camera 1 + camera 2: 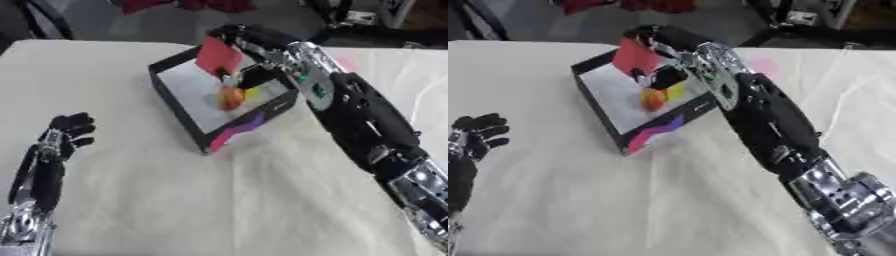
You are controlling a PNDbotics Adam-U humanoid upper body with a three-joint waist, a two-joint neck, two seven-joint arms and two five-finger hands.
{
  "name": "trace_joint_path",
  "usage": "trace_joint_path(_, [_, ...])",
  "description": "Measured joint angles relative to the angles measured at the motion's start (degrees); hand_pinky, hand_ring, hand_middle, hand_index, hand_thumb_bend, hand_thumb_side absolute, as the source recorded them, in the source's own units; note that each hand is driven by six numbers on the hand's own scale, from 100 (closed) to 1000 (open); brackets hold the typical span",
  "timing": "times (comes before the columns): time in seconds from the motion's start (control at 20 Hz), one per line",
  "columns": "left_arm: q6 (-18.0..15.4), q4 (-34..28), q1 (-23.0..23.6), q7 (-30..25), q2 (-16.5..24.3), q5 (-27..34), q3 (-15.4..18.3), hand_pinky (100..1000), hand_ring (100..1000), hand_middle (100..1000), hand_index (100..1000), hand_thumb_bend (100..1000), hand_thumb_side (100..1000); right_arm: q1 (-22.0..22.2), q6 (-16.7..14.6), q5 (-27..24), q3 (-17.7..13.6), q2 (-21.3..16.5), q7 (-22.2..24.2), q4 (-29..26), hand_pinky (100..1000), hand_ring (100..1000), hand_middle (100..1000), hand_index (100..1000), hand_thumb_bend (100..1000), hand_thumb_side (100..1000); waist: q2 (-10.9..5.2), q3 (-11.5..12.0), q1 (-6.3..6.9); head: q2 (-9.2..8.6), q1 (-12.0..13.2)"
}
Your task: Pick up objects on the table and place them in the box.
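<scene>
1. Your right hand (234, 40) reaches over the far side of the box (179, 117), its arm stretched in from the lower right across the cloth-covered table (175, 200).
2. That hand appears curled round a red item (217, 54), which hangs above the box's far rim; the fingers themselves are blurred, so the hold is a judgement from how the red piece sits against them.
3. Inside the box, on its pale floor, lie an orange object (230, 97) and, just beside it, a yellow piece (252, 93). What they are cannot be made out.
4. The step in hand looks like the placing one: the red item is over the box but not yet down in it.
5. The next move calls for you to lower the red item clear of the rim, then let the fingers go slack so it drops beside the orange object rather than catching on the wall.
6. The box is tilted askew to you, so mind the near right wall with your forearm as you pull away.
7. Your left hand (68, 129) idles at the lower left, fingers level and loosely spread, holding nothing.
</scene>
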Motion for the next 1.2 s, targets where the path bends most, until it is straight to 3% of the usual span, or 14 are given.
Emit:
trace_joint_path(0.05, [0.0,0.0,0.0,0.0,0.0,0.0,0.0,786,791,732,816,138,1000,0.1,-0.1,-0.3,0.0,0.0,0.2,0.0,838,876,942,992,100,878,0.0,-0.1,0.0,0.0,0.1])
trace_joint_path(0.15, [0.0,0.0,0.0,0.0,0.0,0.0,0.0,786,790,732,816,138,1000,0.5,-0.3,-1.4,-0.1,0.0,0.4,0.0,862,906,946,990,100,911,0.0,-0.2,0.0,0.0,0.2])
trace_joint_path(0.55, [0.0,0.0,0.1,0.0,0.0,0.0,0.0,786,790,732,817,138,1000,2.0,1.0,-9.2,-0.1,-0.7,2.4,-2.6,888,927,946,987,100,978,0.0,-1.0,0.0,0.0,0.5])
trace_joint_path(0.7, [0.0,0.0,0.1,0.0,0.0,0.0,0.0,786,790,732,817,139,1000,2.6,2.3,-13.3,-0.1,-1.7,2.9,-5.0,891,928,945,987,100,954,0.0,-1.4,0.0,0.0,0.7])
trace_joint_path(0.9, [0.1,0.0,0.2,0.2,0.1,-0.1,0.0,786,790,732,817,138,1000,3.4,4.5,-16.9,-0.5,-4.1,1.8,-9.2,902,936,950,991,100,849,0.0,-2.0,0.0,0.0,1.2])
trace_joint_path(1.2, [0.2,0.0,0.7,0.4,0.1,-0.2,0.3,786,790,733,817,136,1000,5.4,10.0,-14.6,-3.6,-8.5,-3.5,-10.9,900,931,945,988,100,804,0.0,-2.9,0.0,0.0,2.0])
